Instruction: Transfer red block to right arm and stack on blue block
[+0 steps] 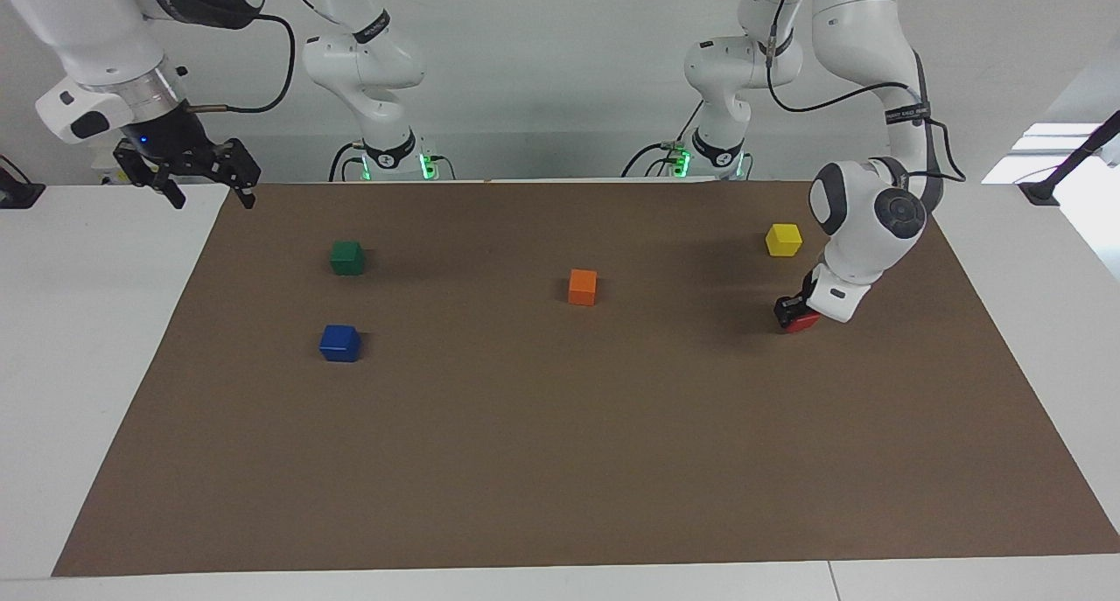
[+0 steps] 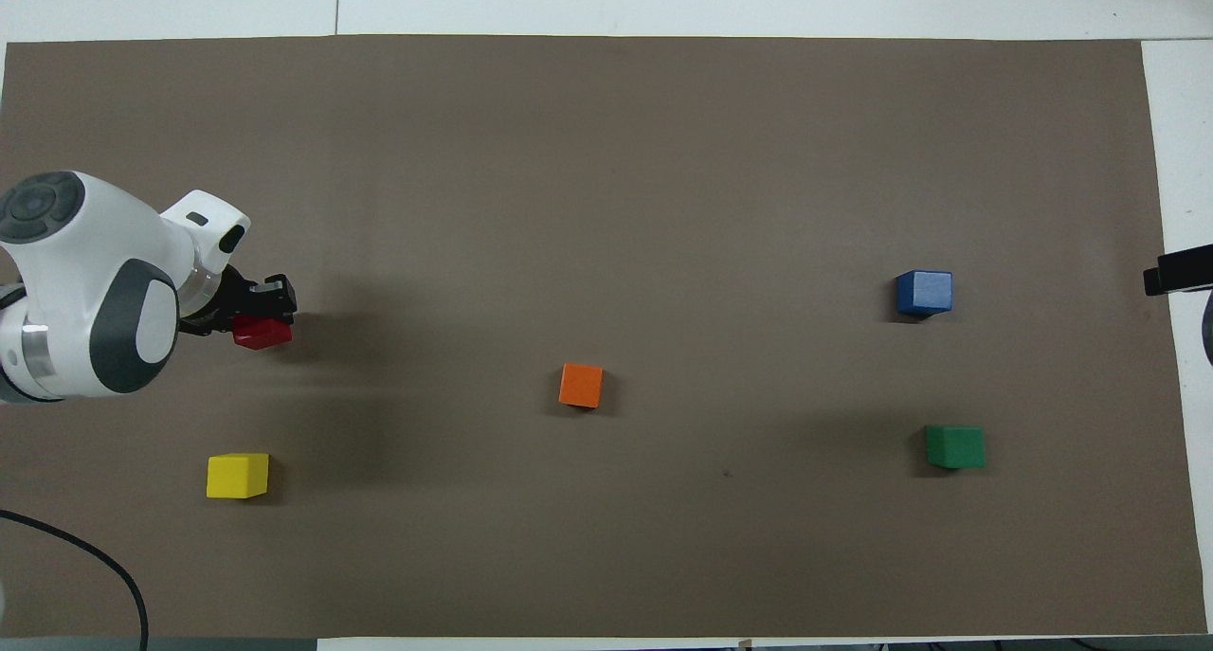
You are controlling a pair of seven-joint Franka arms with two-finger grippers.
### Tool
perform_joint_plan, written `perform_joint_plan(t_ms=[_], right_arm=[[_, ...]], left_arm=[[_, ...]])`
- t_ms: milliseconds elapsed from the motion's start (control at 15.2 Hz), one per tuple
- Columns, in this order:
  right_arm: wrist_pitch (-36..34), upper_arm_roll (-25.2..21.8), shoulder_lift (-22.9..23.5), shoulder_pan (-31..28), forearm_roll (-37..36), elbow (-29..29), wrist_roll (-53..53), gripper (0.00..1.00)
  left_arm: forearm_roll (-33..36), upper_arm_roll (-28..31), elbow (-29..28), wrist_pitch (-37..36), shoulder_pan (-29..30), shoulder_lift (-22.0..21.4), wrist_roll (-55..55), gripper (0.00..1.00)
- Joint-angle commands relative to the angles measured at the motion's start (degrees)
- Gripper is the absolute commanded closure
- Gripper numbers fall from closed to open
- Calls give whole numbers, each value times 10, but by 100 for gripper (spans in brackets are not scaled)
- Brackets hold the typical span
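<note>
The red block [image 1: 803, 323] lies on the brown mat [image 1: 560, 461] toward the left arm's end, a little farther from the robots than the yellow block. My left gripper [image 1: 794, 314] is down at mat level with its fingers closed around the red block [image 2: 261, 332]; the wrist hides one finger. The blue block [image 1: 339, 343] sits toward the right arm's end and also shows in the overhead view [image 2: 924, 292]. My right gripper [image 1: 206, 192] is open and empty, waiting raised by the middle of the mat's side edge.
An orange block [image 1: 583, 287] sits mid-mat. A green block [image 1: 347, 257] sits nearer to the robots than the blue one. A yellow block [image 1: 783, 239] sits near the left arm. White table [image 1: 87, 365] surrounds the mat.
</note>
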Motion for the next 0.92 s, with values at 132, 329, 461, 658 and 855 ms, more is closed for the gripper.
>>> perform_joint_plan(t_ms=[132,329,461,658,855], right_arm=[[2,4,-17,-10,48,-24,-29,0],[2,1,-36,-22,125,-57,-49,0],[-1,1,-48,-33,200,-81,-52,0],[-27,1,-51,-50,289,-88,-80,0],[-39,1,-51,-80,375,-117,-110,0]], left_arm=[[-90,-27,199,-283,-11,-5,-181,100],[-169,-47,229,-324,-24,-58,-387,100],[-213,-59,230,-324,-41,-104,-520,100],[-298,-85,211,-314,-43,-175,-646,100],[-379,-97,176,-289,-50,-218,-747,100]])
